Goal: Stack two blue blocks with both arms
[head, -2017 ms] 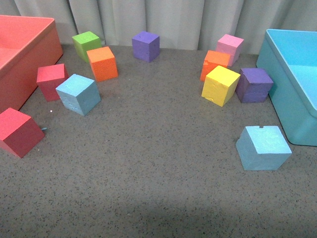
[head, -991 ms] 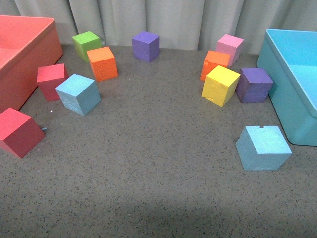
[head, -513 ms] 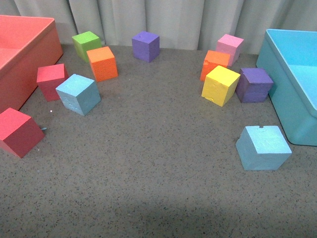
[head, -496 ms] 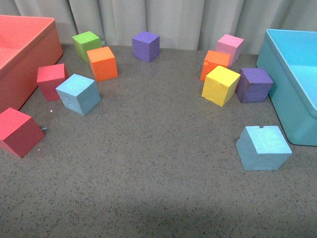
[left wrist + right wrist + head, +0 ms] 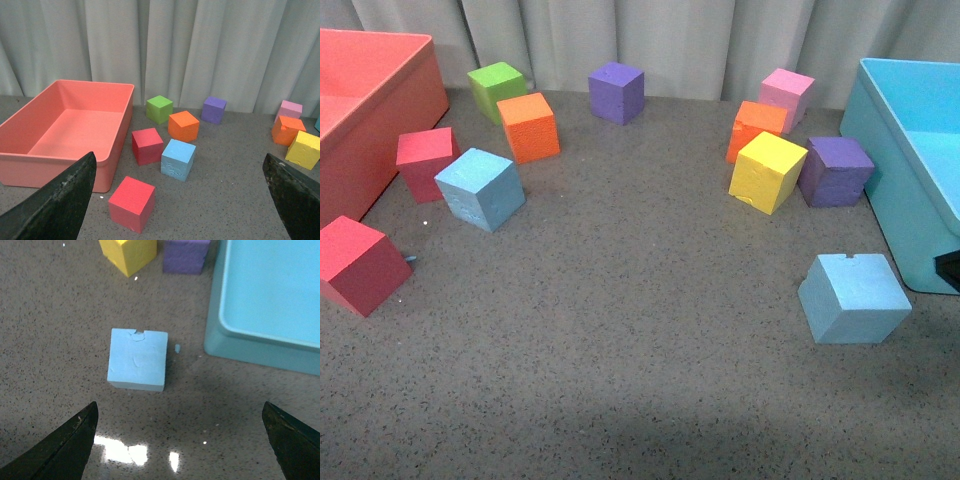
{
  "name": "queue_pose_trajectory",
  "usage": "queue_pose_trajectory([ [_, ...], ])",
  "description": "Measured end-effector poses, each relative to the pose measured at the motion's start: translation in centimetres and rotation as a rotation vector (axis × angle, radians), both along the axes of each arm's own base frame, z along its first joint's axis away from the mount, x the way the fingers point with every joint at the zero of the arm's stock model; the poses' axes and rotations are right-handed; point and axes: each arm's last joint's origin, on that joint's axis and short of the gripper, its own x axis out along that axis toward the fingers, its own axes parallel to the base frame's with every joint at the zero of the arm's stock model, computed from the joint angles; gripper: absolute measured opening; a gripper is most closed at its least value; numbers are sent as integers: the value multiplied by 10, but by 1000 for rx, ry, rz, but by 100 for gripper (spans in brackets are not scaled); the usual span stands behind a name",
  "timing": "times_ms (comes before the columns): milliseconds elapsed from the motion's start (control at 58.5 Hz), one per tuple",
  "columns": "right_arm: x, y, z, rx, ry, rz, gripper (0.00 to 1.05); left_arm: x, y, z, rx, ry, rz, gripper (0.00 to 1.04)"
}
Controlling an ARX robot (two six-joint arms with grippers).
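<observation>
Nothing stacked yet: left blue block (image 5: pixel 480 188) and notched blue block (image 5: pixel 854 297) well apart; left gripper (image 5: pixel 178 156), right gripper (image 5: pixel 180 404) gape empty

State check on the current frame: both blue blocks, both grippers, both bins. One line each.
Notched blue block: resting on table, unstacked, not gripped.
Other blue block: resting on table, unstacked, not gripped.
Left gripper: open, holding nothing.
Right gripper: open, holding nothing.
Red bin: nothing inside.
Cyan bin: visible part holds nothing.

two blue blocks (image 5: pixel 480 188) (image 5: pixel 853 297), nine other cubes (image 5: pixel 767 171), two bins (image 5: pixel 370 150) (image 5: pixel 905 215)
</observation>
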Motion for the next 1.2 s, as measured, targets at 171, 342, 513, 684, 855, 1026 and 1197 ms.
queue_pose_trajectory([
  [171, 30, 14, -15, 7, 155, -3, 95, 0, 0, 0, 0, 0, 0, 98],
  [342, 46, 24, -29, -2, 227, -11, 95, 0, 0, 0, 0, 0, 0, 98],
  [513, 56, 28, -40, -9, 261, -28, 95, 0, 0, 0, 0, 0, 0, 98],
  [684, 68, 30, -58, -3, 320, -36, 95, 0, 0, 0, 0, 0, 0, 98],
  [855, 79, 33, -69, -3, 348, -45, 95, 0, 0, 0, 0, 0, 0, 98],
  [1026, 92, 37, -80, -20, 387, -53, 89, 0, 0, 0, 0, 0, 0, 98],
  [1197, 100, 39, -88, -23, 425, -52, 63, 0, 0, 0, 0, 0, 0, 98],
])
